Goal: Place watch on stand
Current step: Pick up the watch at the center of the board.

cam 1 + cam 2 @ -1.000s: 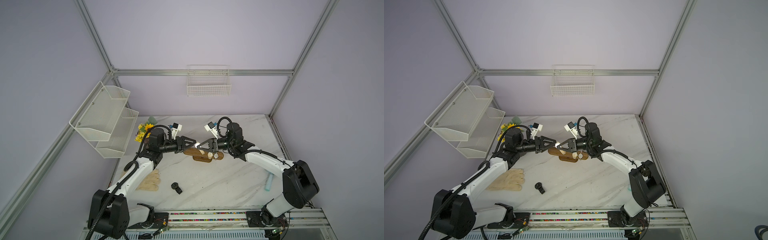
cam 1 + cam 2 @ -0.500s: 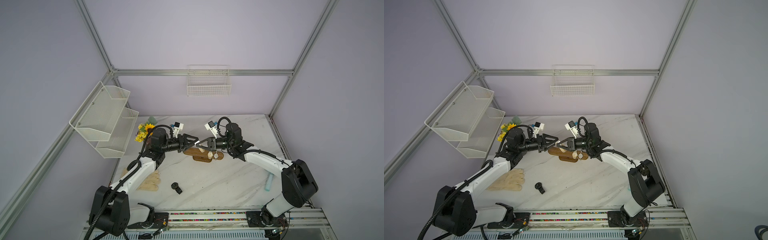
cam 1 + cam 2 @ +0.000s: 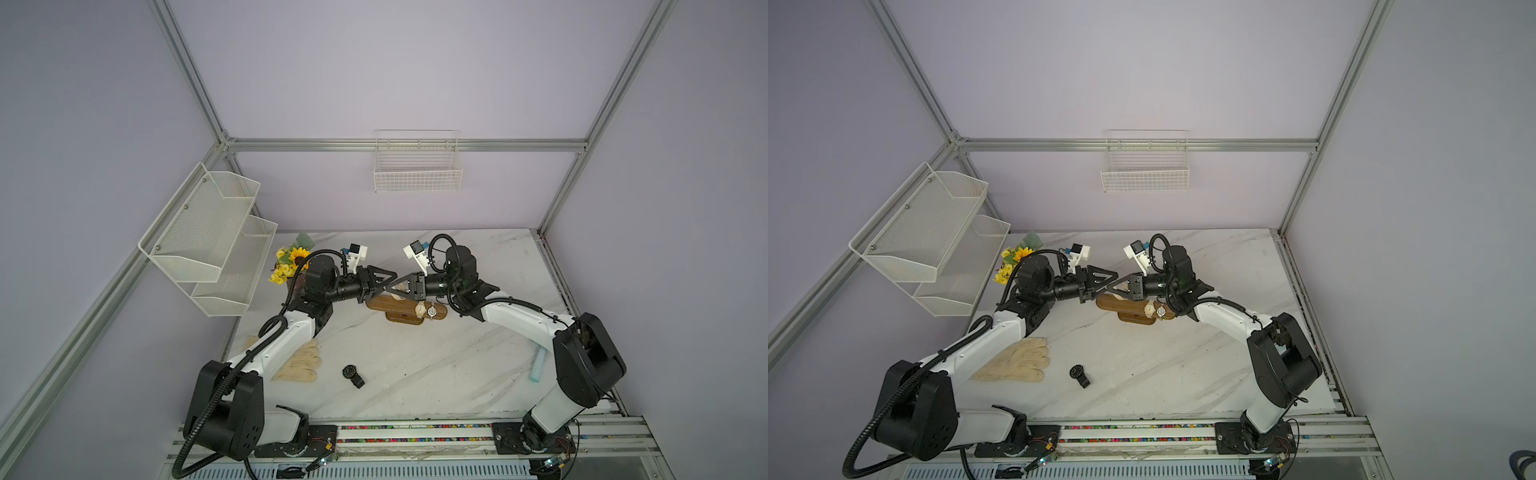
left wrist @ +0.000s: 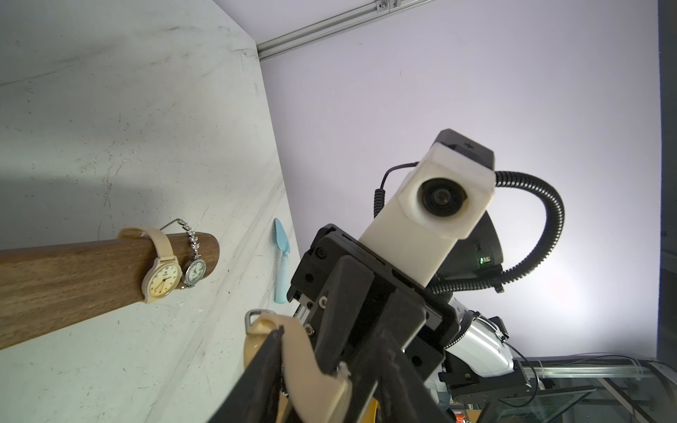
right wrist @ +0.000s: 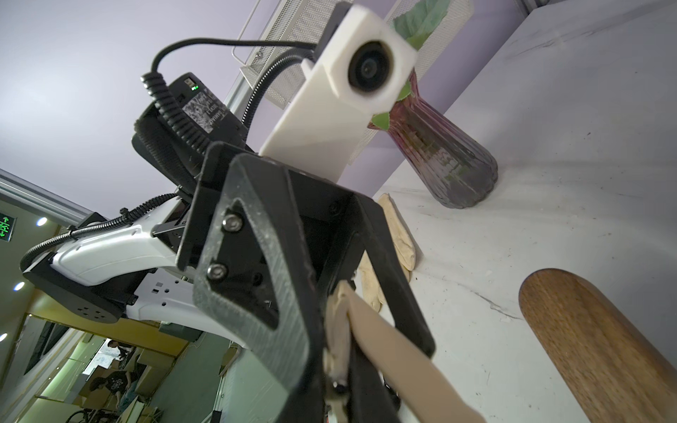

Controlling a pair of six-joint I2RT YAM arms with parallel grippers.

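- Wood first: finding the stand (image 3: 388, 306) lying just below and beside both grippers, with its bar running left to right across the table (image 3: 415, 374) and its bare rounded end under the meeting fingertips.
- Noting the watch (image 4: 293, 362) hanging in the air near that bare end, not yet touching the bar; dial hidden.
- Recording the right gripper (image 3: 390, 290) pressing together on one strap of it.
- Recording the left gripper (image 3: 392, 277) standing partly apart around the buckle end; not possible to tell whether it is making firm contact.
- Judging both arms about equally near, the left one facing the bar's free end.
- Judging the coming move as depending on lowering the strap squarely across the bar, clear of the cream watch (image 4: 161, 278) and silver watch (image 4: 194, 273) sitting at the far end.
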